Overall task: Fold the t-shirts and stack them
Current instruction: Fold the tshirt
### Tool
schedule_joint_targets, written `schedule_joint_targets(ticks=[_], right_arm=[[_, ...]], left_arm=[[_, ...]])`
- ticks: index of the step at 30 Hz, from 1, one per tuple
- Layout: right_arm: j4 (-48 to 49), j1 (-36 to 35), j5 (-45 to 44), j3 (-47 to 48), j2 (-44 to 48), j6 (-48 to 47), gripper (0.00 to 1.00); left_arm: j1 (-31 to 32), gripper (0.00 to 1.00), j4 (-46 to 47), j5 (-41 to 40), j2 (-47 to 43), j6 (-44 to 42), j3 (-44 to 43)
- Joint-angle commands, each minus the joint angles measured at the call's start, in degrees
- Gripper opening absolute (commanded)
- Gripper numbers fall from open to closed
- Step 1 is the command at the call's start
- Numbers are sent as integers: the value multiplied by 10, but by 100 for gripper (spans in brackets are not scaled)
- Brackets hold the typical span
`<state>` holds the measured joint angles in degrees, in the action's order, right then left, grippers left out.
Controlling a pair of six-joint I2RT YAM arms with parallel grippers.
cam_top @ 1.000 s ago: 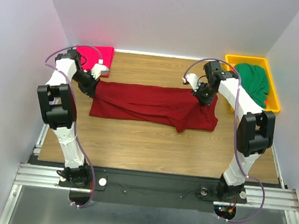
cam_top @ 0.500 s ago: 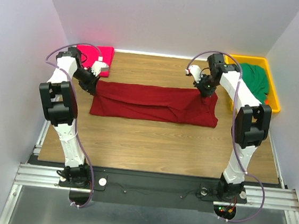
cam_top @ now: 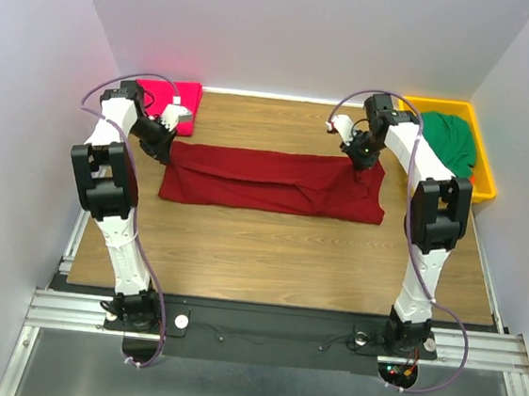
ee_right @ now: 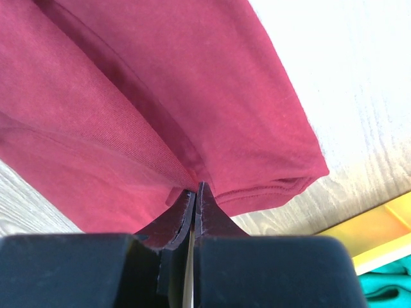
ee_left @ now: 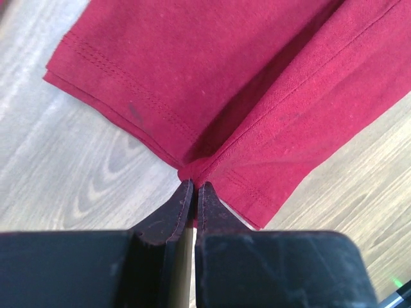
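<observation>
Holding the maroon t-shirt (cam_top: 276, 182) at its two far corners, I have the left gripper (ee_left: 194, 189) pinched on the left hem and the right gripper (ee_right: 194, 192) pinched on the right end. I judge this grip is to pull the fold straight, so the shirt lies as a flat band across the middle of the table (cam_top: 268, 255). The pink t-shirt (cam_top: 166, 101) lies folded far left, probably the stack place. The green t-shirt (cam_top: 450, 142) waits in the yellow bin (cam_top: 487, 174), far right.

Flat maroon t-shirt (cam_top: 276, 182), left pincer (cam_top: 166, 154), right pincer (cam_top: 364, 164) at its far corners
</observation>
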<state>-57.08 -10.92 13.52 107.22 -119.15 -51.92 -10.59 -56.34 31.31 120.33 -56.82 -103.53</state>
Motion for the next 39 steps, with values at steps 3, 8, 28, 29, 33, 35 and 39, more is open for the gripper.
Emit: schedule_joint_targets(ticks=[3,8,28,29,33,35,39], right_arm=[[0,11,-2,35,-12,-13,1],[0,11,-3,50,-30,-10,1],[-36,63,17,12,38,115,63],[-48,64,36,5,47,134,63],[-86,67,89,-52,81,185,58],[-87,67,103,-87,93,205,55],[-60,67,91,-138,99,235,54]], left_arm=[[4,0,6,-8,22,18,-51],[14,0,14,-16,47,29,-75],[-31,56,31,18,-33,64,8],[-36,56,29,23,-44,63,23],[-45,56,32,41,-98,59,101],[-49,56,43,45,-109,65,148],[-50,57,89,40,-115,96,199]])
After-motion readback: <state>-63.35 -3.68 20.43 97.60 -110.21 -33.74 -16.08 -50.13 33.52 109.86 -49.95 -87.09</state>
